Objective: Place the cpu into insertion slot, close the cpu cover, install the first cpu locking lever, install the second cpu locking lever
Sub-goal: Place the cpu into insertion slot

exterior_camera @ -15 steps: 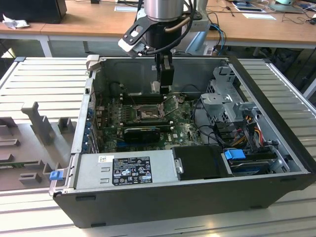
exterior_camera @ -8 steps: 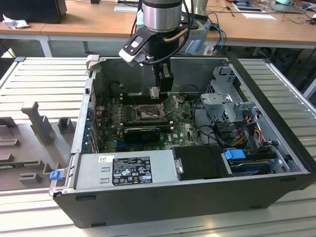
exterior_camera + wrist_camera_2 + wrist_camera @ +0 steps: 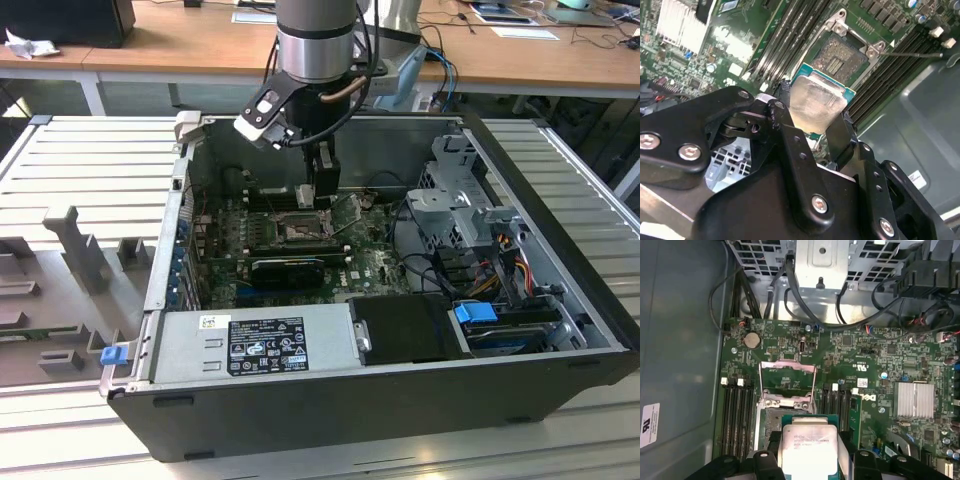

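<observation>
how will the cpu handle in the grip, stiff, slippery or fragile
The cpu looks like a flat rigid plate with a metal top, so it probably stays stiff. Held seemingly by its thin edges in the gripper, it could slip if knocked. Its thin green rim looks fragile against the insertion slot.

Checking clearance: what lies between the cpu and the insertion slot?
Nothing; the second wrist view shows the held cpu above the edge of the open insertion slot, the stretch bare.

Silver-grey arm (image 3: 318, 50) with dark band, black cables (image 3: 366, 68), matte black jaws, silver screws (image 3: 820, 203)
</observation>
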Robot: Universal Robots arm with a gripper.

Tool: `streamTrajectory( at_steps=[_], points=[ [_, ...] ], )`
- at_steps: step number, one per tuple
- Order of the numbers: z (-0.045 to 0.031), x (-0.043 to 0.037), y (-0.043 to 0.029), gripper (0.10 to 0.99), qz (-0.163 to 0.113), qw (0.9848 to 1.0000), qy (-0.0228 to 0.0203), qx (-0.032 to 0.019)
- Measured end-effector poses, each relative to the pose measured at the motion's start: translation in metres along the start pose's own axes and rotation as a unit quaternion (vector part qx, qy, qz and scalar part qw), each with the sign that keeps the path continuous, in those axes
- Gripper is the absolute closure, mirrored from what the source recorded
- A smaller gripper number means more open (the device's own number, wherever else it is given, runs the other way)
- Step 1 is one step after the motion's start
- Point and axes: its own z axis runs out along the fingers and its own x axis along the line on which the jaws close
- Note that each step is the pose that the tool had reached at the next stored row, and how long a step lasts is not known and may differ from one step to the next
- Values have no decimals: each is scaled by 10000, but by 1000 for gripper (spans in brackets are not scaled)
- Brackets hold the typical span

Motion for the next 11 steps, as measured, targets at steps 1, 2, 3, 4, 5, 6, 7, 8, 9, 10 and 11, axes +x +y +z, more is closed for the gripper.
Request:
streamTrajectory(
  at_steps=[1, 2, 3, 4, 5, 6, 7, 8, 9, 10, 11],
  points=[
    [30, 17, -16, 557, 0, 10000, 0, 0],
    [46, 27, -21, 557, 1, 10000, 0, 0],
    [66, 38, -23, 557, 0, 10000, 0, 0],
    [88, 51, -26, 557, 1, 10000, 0, 0],
    [107, 63, -26, 557, 3, 10000, 0, 0],
    [142, 79, -35, 557, 5, 10000, 1, -1],
    [175, 93, -52, 557, 5, 10000, 0, 0],
    [194, 101, -63, 557, 5, 10000, 0, 0],
    [207, 105, -70, 557, 5, 10000, -1, 0],
    [242, 114, -89, 557, 5, 10000, 0, 0],
    [276, 120, -105, 557, 5, 10000, 0, 0]
  ],
)
